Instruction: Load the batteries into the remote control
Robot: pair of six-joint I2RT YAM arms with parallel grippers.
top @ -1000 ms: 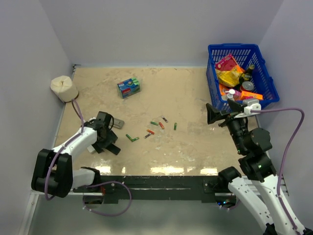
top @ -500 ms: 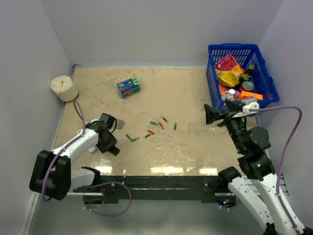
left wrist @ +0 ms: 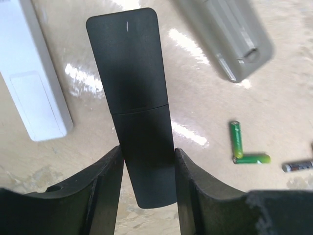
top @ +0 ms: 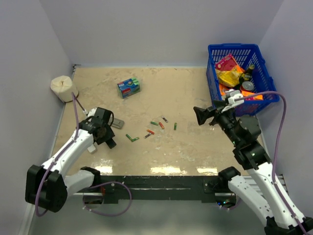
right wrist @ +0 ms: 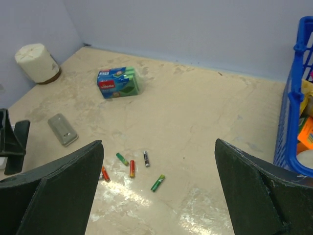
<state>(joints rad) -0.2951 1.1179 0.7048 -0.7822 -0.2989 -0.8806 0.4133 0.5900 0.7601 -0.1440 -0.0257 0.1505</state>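
The slim black bar-shaped remote control (left wrist: 134, 93) sits back side up at the left of the table (top: 186, 98), its small cover seam across the middle, and my left end effector (left wrist: 147, 154) has it by the near end: the two dark fingers (left wrist: 105, 191) are drawn in to a narrow gap and lie against both long edges, so I read that as a grip. I cannot tell from the wrist view whether the remote control rests on the table or hangs just clear of it. A flat white rectangular remote (left wrist: 34, 83) lies just beside it on one side, and a grey plastic remote (left wrist: 227, 36) lies near on the other. The batteries (top: 156, 126), small green and orange-red cylinders, lie scattered mid-table, two green ones meeting in an L. Further back lie a blue-green rectangular packet (top: 128, 87) and a cream paper roll (top: 63, 88). My right end effector (top: 203, 115) hovers spread wide, holding nothing, beside a blue plastic basket (top: 211, 68) of mixed goods.
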